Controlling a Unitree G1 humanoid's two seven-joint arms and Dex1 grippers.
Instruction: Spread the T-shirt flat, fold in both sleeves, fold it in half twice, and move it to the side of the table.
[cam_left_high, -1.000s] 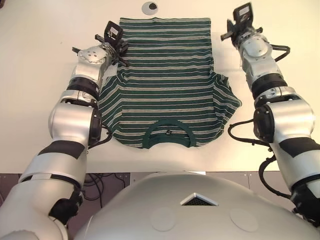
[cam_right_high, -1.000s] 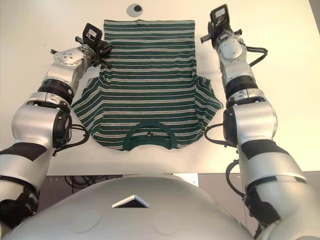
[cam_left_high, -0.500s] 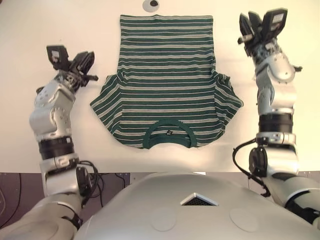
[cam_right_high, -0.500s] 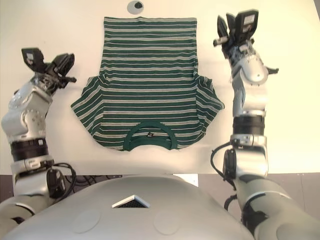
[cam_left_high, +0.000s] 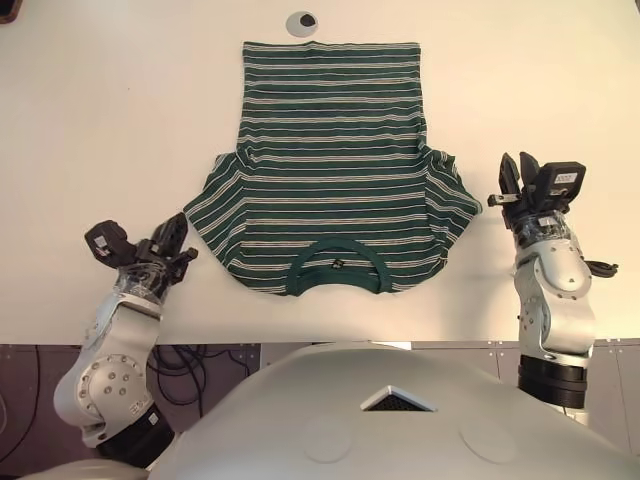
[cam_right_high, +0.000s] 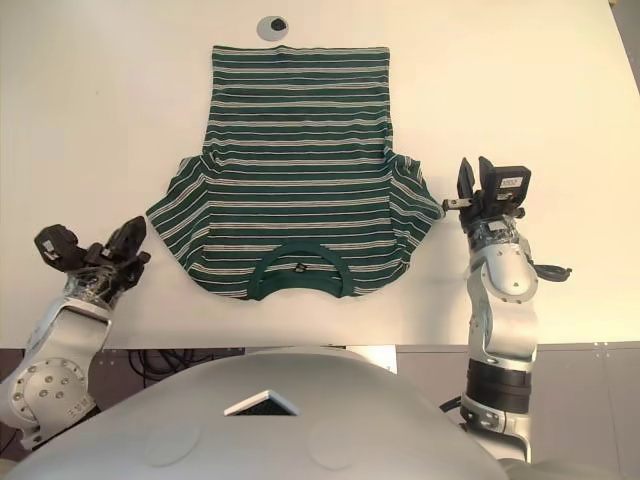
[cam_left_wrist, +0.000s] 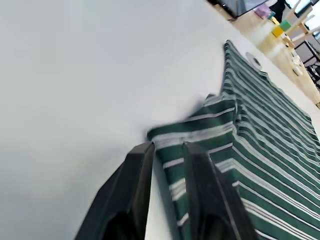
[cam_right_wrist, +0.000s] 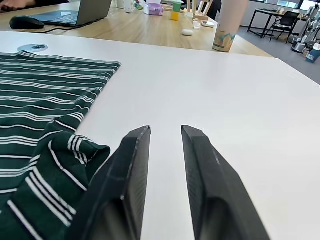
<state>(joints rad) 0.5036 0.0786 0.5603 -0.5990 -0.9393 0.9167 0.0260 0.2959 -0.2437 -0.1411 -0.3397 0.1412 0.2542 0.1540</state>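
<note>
The left gripper (cam_left_high: 178, 238), fingers a narrow gap apart and holding nothing, is just off the T-shirt's (cam_left_high: 335, 170) left sleeve, level with the collar. The right gripper (cam_left_high: 517, 166), fingers also slightly parted and empty, stands just beside the T-shirt's right sleeve, which is a little bunched. The T-shirt lies spread on the white table (cam_left_high: 120, 120), collar toward the robot; a round grommet (cam_left_high: 301, 21) sits just beyond its hem

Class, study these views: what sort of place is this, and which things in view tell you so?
Probably an office or lab workspace: the white table has a cable grommet set into it, and a laptop and mouse sit on the wooden desk behind.
</note>
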